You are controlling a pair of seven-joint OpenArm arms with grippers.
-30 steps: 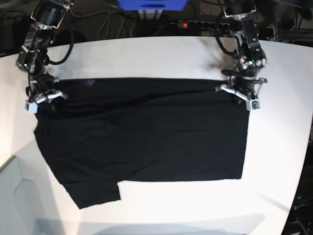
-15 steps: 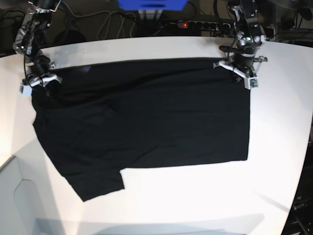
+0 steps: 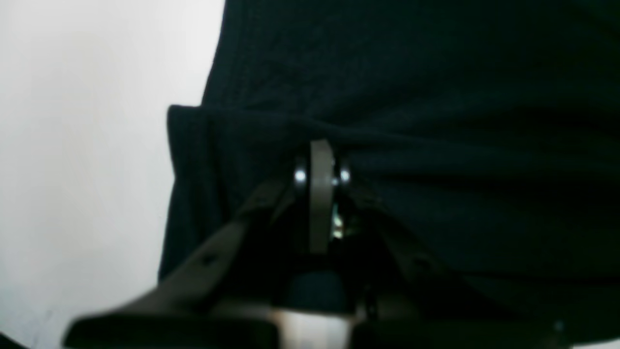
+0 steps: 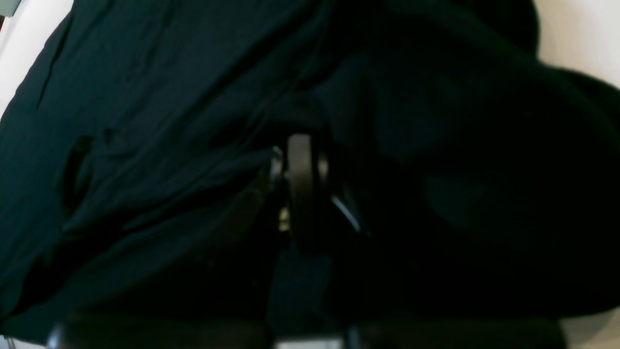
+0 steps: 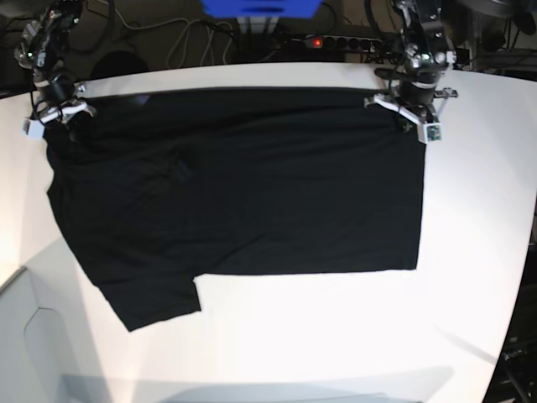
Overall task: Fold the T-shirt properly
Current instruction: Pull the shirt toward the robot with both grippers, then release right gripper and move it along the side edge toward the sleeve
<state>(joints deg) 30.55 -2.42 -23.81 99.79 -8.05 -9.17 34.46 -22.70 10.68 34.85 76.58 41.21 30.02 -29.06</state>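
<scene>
The black T-shirt point(image 5: 243, 180) lies spread over the white table point(image 5: 352, 336), one sleeve sticking out at the near left. No orange-red tag shows. My left gripper point(image 5: 409, 116) is shut on the shirt's far right corner; in the left wrist view its jaws point(image 3: 319, 160) pinch a fold of black cloth point(image 3: 436, 121). My right gripper point(image 5: 57, 113) is shut on the far left corner; in the right wrist view the gripper point(image 4: 300, 155) is buried in dark cloth point(image 4: 145, 121).
A power strip point(image 5: 340, 42), cables and a blue box point(image 5: 260, 7) sit behind the table's far edge. Bare white table shows in front of and to the right of the shirt.
Both grippers have pulled the shirt's far edge toward the back of the table. The whole shirt slid with them and its far edge is stretched straight.
</scene>
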